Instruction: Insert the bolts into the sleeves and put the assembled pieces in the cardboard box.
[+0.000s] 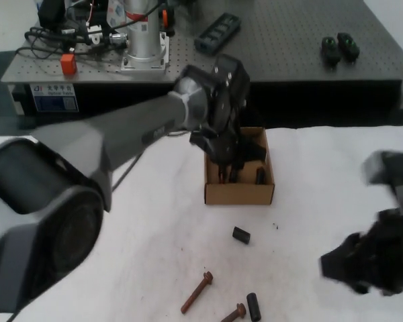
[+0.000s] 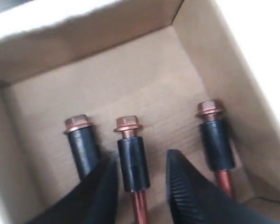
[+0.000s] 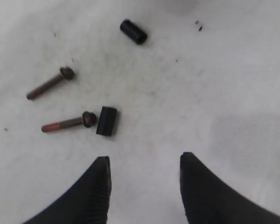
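Observation:
My left gripper (image 2: 143,158) hangs inside the cardboard box (image 1: 239,193), open. An assembled piece (image 2: 132,156), a copper bolt in a black sleeve, lies between its fingers, and the far finger stands clear of it. Two more assembled pieces (image 2: 81,145) (image 2: 216,142) lie on either side on the box floor. My right gripper (image 3: 144,163) is open above the white cloth, holding nothing. Ahead of it lie two loose bolts (image 3: 50,84) (image 3: 67,122) and two loose black sleeves (image 3: 106,121) (image 3: 133,31). One sleeve sits right at the head of the nearer bolt.
The left arm (image 1: 121,134) crosses the bench from the near left to the box. The right arm (image 1: 379,258) is low at the near right. Loose bolts (image 1: 197,292) and sleeves (image 1: 241,235) lie on the cloth in front of the box. A dark perforated table (image 1: 289,40) with gear stands behind.

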